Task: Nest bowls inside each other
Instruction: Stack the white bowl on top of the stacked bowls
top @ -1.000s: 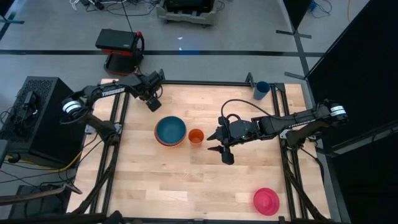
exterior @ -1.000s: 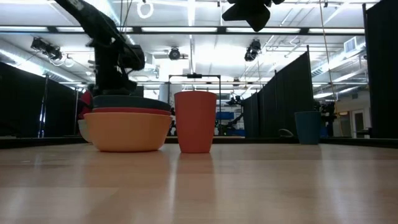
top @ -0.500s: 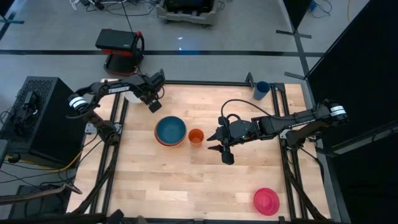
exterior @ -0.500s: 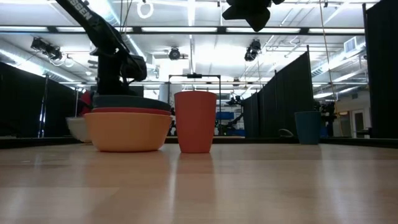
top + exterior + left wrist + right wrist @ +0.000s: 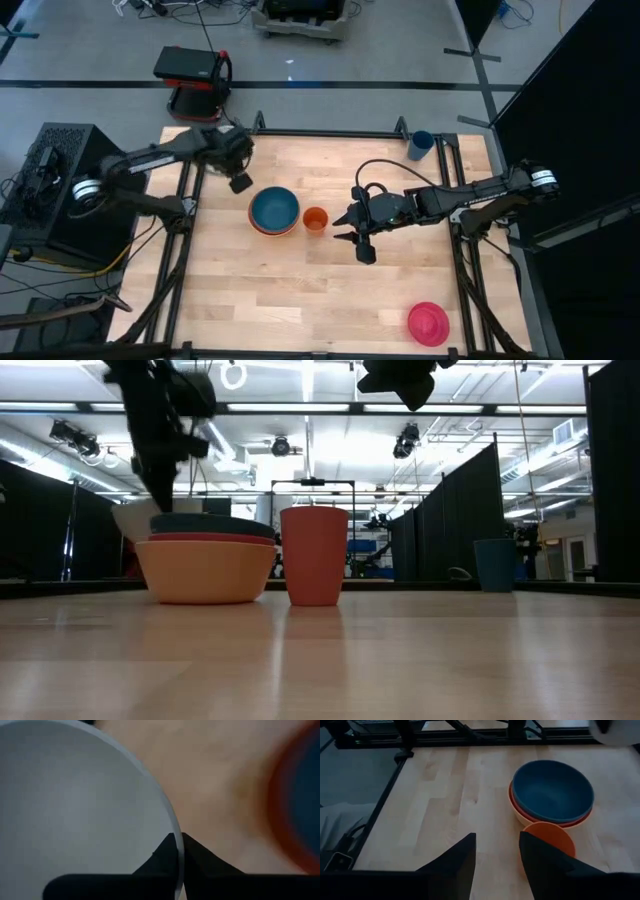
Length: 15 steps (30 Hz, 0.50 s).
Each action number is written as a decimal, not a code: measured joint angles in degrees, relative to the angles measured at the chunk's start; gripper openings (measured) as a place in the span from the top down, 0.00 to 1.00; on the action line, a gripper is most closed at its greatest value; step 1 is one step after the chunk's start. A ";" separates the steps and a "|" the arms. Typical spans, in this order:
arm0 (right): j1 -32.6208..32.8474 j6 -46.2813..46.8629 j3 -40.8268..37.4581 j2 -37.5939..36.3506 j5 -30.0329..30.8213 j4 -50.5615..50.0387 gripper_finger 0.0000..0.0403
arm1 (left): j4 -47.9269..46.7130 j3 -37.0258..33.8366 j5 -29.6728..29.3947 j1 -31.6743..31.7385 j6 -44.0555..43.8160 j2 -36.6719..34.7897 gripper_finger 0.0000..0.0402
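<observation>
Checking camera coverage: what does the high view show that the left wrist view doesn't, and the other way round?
Only the high view: the right hand open above the table beside the orange cup, the magenta-pink bowl upright near a table corner, and the dark-blue cup at the far edge.

Only the left wrist view: the left hand shut on the rim of the white bowl.

Both: the stacked bowls with the teal-blue bowl on top, and bare table wood.
</observation>
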 joint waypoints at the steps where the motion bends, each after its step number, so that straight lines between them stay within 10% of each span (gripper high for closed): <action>1: -0.19 -0.06 0.00 0.00 0.41 -0.01 0.64 | -0.06 0.34 0.77 -2.66 -0.43 -1.07 1.00; 15: -2.02 2.33 -0.01 -3.31 13.98 -8.44 0.76 | -1.02 7.98 0.10 -27.56 -5.37 4.97 1.00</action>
